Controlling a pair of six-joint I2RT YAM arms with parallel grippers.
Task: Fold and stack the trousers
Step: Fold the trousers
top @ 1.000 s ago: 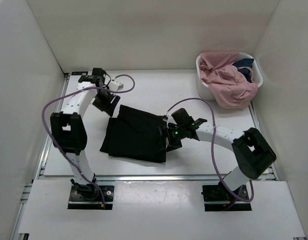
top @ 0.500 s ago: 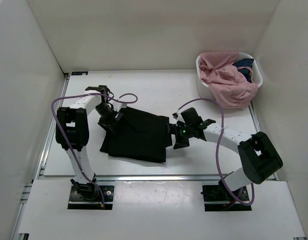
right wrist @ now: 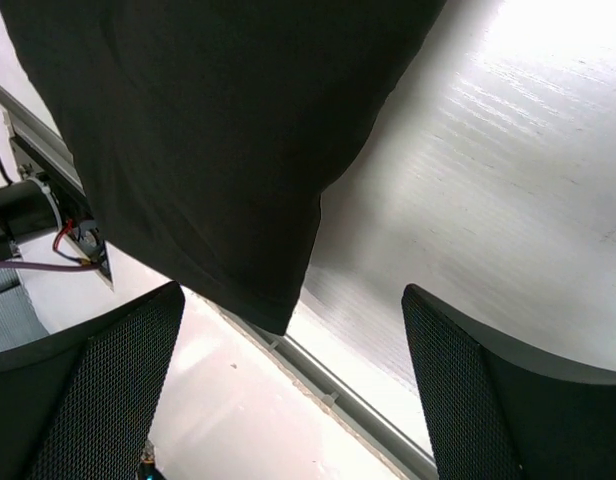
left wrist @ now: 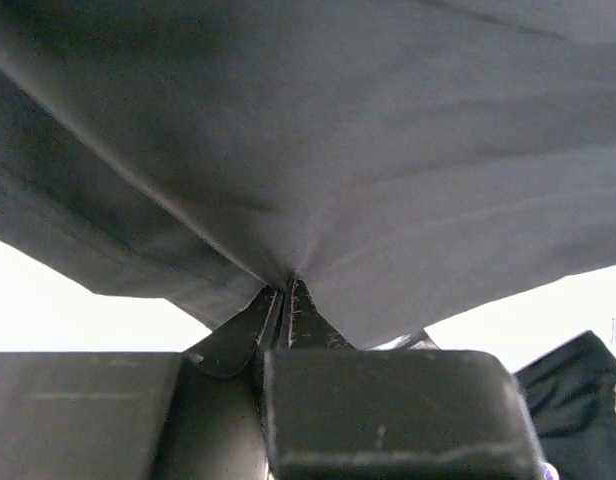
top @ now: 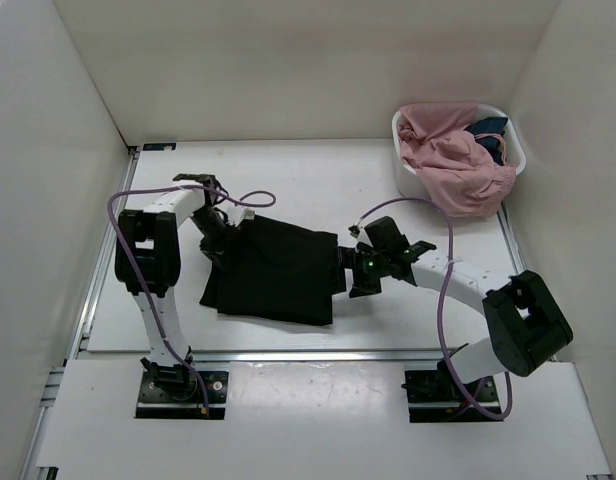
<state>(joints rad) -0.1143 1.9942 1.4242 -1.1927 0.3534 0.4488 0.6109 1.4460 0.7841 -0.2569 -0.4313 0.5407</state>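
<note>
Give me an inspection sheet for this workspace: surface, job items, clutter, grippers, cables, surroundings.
Surface: white table, one garment lying mid-table.
Job's things: black trousers, folded into a rough rectangle.
Clutter: white basket, far right corner, holding pink garment and dark blue cloth.
Grippers: left gripper shut on the trousers' left edge; right gripper open beside their right edge.
Cables: purple cables loop off both arms.
Surroundings: white walls on three sides.

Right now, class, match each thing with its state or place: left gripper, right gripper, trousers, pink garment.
Column one:
1 left gripper
2 right gripper
3 trousers
4 pink garment

Column two:
a open, holding nothing
b heaped in the far right corner
c shut on the trousers' edge
d folded, between the two grippers

Pairs: 1c, 2a, 3d, 4b
</note>
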